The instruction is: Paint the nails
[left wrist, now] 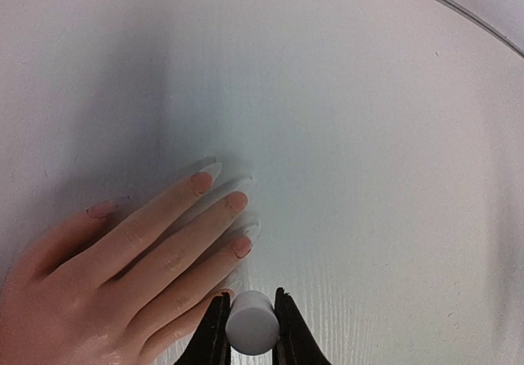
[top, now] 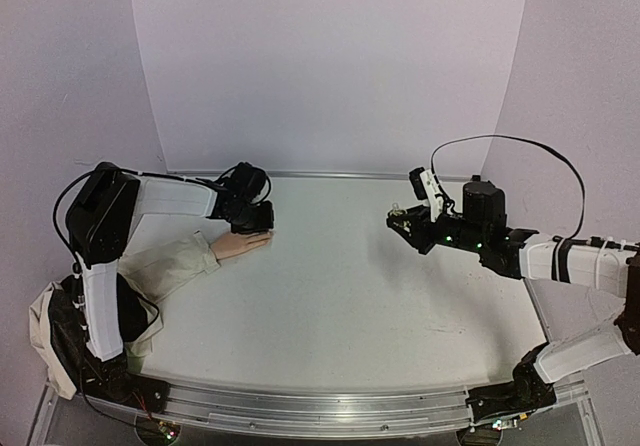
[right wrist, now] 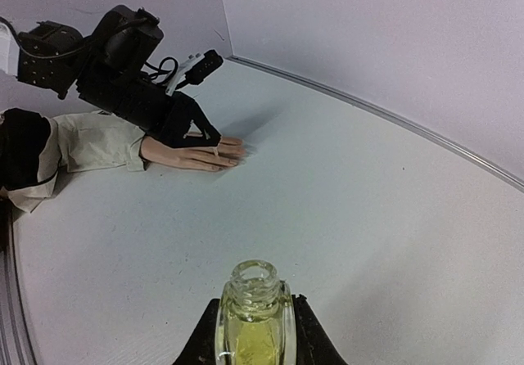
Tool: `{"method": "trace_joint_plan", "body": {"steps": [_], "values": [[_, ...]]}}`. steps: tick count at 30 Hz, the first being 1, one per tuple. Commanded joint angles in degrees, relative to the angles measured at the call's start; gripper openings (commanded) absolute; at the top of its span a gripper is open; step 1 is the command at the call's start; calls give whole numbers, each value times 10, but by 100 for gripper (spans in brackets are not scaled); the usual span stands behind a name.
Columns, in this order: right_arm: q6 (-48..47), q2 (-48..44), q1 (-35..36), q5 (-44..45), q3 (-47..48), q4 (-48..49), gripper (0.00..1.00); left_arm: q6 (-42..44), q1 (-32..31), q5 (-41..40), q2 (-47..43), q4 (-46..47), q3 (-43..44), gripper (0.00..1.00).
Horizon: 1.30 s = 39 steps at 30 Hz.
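My left arm and right arm are made of white boxy links between black joint housings. A thin black cable arcs high above my right wrist, where small green lights glow on the black casing. Black straps band the white link behind it. My left tool and right tool each have two black, tapering fingers.

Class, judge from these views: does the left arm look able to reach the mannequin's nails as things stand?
Probably yes. The left gripper, shut on a white cap, hangs just beside the mannequin hand. The nails lie uncovered on the table with nothing in between.
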Motion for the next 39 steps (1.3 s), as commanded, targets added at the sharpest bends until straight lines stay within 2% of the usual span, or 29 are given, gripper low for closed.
{"method": "trace_joint_plan", "body": {"steps": [1,39], "values": [[-6,-21,-3,-13,-3,27,0,2,4,-5,10,3,29,0],[-2,-9,-2,-27,-6,37,0,-1,6,-10,18,-7,20,0]]}}
